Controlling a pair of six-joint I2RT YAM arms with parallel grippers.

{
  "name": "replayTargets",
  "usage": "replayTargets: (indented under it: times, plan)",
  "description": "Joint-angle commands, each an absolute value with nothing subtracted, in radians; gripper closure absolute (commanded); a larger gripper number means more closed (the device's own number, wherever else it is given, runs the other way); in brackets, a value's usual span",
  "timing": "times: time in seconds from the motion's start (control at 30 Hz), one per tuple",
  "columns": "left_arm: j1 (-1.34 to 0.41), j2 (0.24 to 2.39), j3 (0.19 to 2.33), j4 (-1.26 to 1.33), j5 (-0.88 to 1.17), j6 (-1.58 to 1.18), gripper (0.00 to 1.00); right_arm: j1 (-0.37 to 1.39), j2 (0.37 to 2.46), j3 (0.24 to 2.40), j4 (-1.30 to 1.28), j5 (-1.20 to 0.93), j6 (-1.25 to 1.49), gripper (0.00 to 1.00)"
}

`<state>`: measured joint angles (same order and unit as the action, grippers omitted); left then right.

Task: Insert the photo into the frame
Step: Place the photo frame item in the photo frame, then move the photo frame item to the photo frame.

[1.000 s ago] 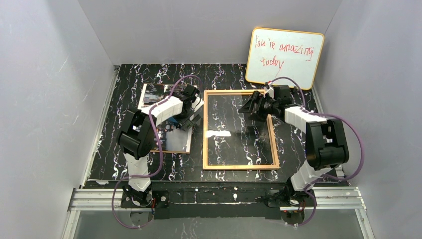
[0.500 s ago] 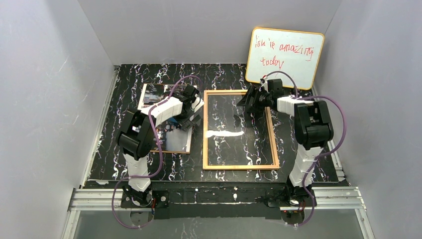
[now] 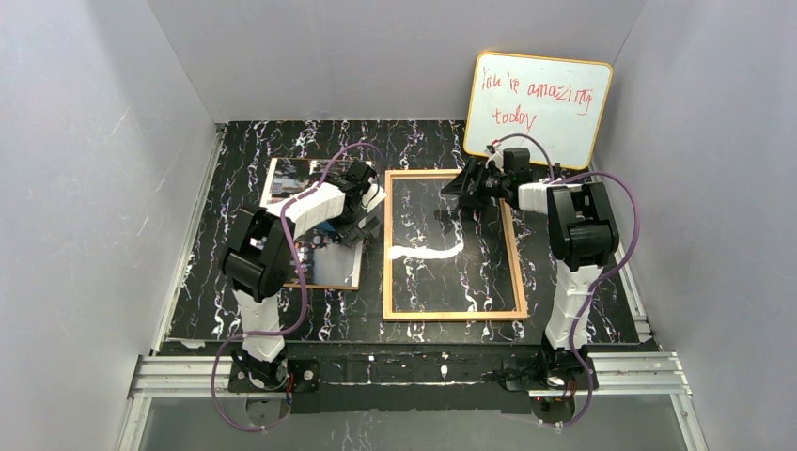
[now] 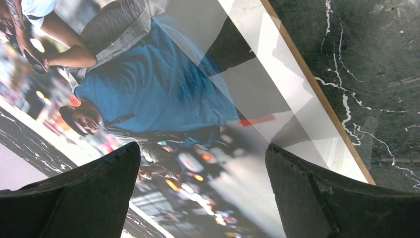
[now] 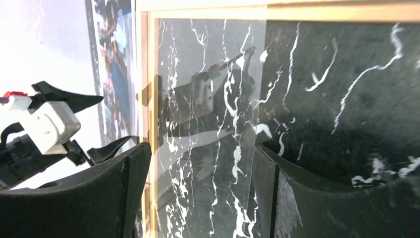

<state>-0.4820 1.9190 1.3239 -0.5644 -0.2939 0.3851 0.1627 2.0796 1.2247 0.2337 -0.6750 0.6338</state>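
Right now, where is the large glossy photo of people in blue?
The photo lies flat at left in the top view, just left of the light-orange wooden frame, directly under the left gripper.

Whiteboard point(image 3: 554, 132): red handwriting "amazing today"; first word unclear.

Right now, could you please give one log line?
left claw: open over photo | right claw: open over frame | photo unframed
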Motion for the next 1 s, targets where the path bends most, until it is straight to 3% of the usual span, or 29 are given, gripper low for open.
replayTargets:
  times: [0.0, 0.2, 0.33, 0.63, 0.97]
  plan:
    - [-0.477, 2.027, 1.257, -0.555, -0.258, 0.376, 0.03, 0.163, 2.081, 1.168, 0.382, -0.799, 0.744, 0.20]
    - [-0.477, 2.025, 1.257, -0.552, -0.259, 0.376, 0.04, 0.163, 2.013, 1.040, 0.664, -0.921, 0.948, 0.25]
    - [-0.477, 2.021, 1.257, -0.552, -0.261, 0.374, 0.04, 0.163, 1.943, 0.976, 0.697, -0.929, 0.988, 0.31]
    - [-0.477, 2.005, 1.285, -0.581, -0.243, 0.365, 0.04, 0.163, 1.850, 0.909, 0.457, -0.892, 0.865, 0.72]
    - [-0.477, 1.989, 1.300, -0.597, -0.225, 0.351, 0.04, 0.198, 1.864, 0.984, 0.169, -0.812, 0.692, 0.69]
